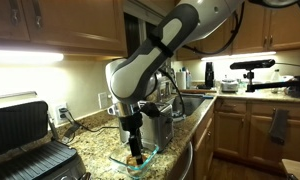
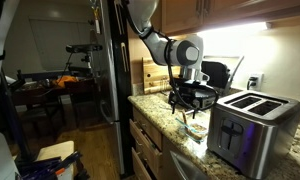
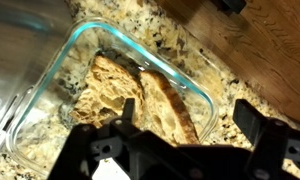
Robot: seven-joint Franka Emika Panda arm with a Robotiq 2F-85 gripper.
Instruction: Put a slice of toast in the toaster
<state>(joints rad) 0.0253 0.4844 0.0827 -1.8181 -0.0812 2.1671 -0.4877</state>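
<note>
Golden-brown and flat, leaning against a second piece of bread: logging the slice of toast this way in the wrist view, inside the clear glass dish. Noting the dish sitting on the speckled stone desk near its front edge in both exterior views.

Seeing the hand hanging low over the dish in an exterior view, pointing straight down, tips reaching about to the rim. Recording the fingers as spread wide in the wrist view, one on each side of the slice. Not managing to tell whether either is touching the bread.

Placing the toaster just beside the dish on the desk, standing upright with two dark slots facing up. Finding it directly behind the hand from the opposite exterior angle.

Marking the black-and-silver grill well apart from the dish, toward the other end of the desk, lid tilted up. Noting wooden cabinets above the desk, with lighting glowing underneath them.
</note>
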